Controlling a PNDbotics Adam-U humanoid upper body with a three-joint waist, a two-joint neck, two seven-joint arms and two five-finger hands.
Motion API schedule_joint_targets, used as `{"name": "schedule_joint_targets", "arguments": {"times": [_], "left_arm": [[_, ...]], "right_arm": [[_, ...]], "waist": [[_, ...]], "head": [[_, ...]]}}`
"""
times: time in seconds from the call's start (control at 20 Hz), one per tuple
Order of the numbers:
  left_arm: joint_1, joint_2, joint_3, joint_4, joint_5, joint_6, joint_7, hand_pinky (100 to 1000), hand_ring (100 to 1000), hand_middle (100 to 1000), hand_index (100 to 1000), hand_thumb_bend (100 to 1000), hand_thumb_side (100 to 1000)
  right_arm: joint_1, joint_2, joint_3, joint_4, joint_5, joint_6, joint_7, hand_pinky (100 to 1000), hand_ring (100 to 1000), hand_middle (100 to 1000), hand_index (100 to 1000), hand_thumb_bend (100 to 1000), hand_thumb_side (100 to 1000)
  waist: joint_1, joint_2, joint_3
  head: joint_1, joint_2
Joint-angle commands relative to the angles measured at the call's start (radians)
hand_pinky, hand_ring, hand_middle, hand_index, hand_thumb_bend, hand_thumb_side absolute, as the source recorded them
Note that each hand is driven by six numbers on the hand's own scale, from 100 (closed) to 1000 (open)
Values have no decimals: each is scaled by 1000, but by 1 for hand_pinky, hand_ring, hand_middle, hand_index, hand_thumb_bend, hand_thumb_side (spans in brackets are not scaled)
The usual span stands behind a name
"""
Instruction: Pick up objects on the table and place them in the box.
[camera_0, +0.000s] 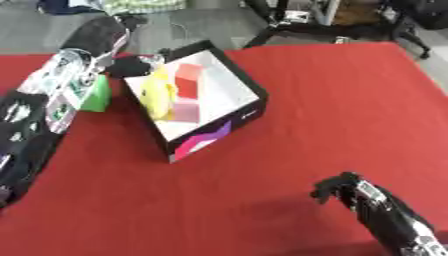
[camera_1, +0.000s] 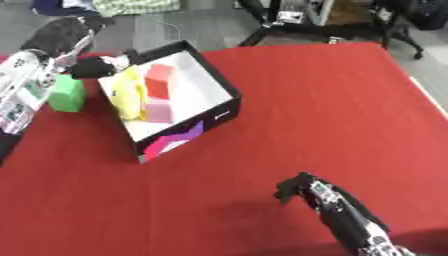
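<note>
surface: red-covered table (camera_0: 350, 100) | on it: open black box (camera_0: 249, 92); green block (camera_1: 66, 93) just left of box

— What lies beyond the red table cover (camera_0: 350, 110)?
— Grey floor (camera_0: 201, 27) across the top of the frame — black chair legs (camera_1: 289, 31) at upper right, and a checked cloth (camera_0: 144, 6) at upper left.

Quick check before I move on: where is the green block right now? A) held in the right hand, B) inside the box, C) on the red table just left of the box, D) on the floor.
C: the green block sits on the red table outside the box, by its left wall.
</note>
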Motion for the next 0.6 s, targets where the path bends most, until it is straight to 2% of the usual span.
{"name": "schedule_joint_targets", "arguments": {"times": [0.05, 0.25, 0.5, 0.6], "left_arm": [[-8, 83, 39, -14, 40, 47, -44, 837, 783, 846, 962, 167, 878], [14, 111, 63, 52, -19, 68, -124, 833, 783, 849, 962, 217, 872], [34, 86, 94, 188, -111, 73, -188, 820, 765, 837, 956, 268, 907], [37, 70, 105, 234, -134, 71, -188, 815, 751, 828, 954, 295, 954]], "right_arm": [[-2, -12, -4, -8, -3, -1, -2, 1000, 750, 511, 705, 100, 1000], [0, -12, -5, -8, -2, -2, -3, 1000, 750, 511, 705, 100, 1000], [1, -11, -5, -9, -1, -4, -4, 1000, 750, 511, 705, 100, 1000], [1, -11, -6, -9, 0, -4, -4, 1000, 750, 511, 705, 100, 1000]], "waist": [[8, -16, 2], [8, -17, 3], [6, -15, 4], [5, -14, 4]], "head": [[-2, -2], [-3, -2], [-6, -2], [-6, -2]]}}
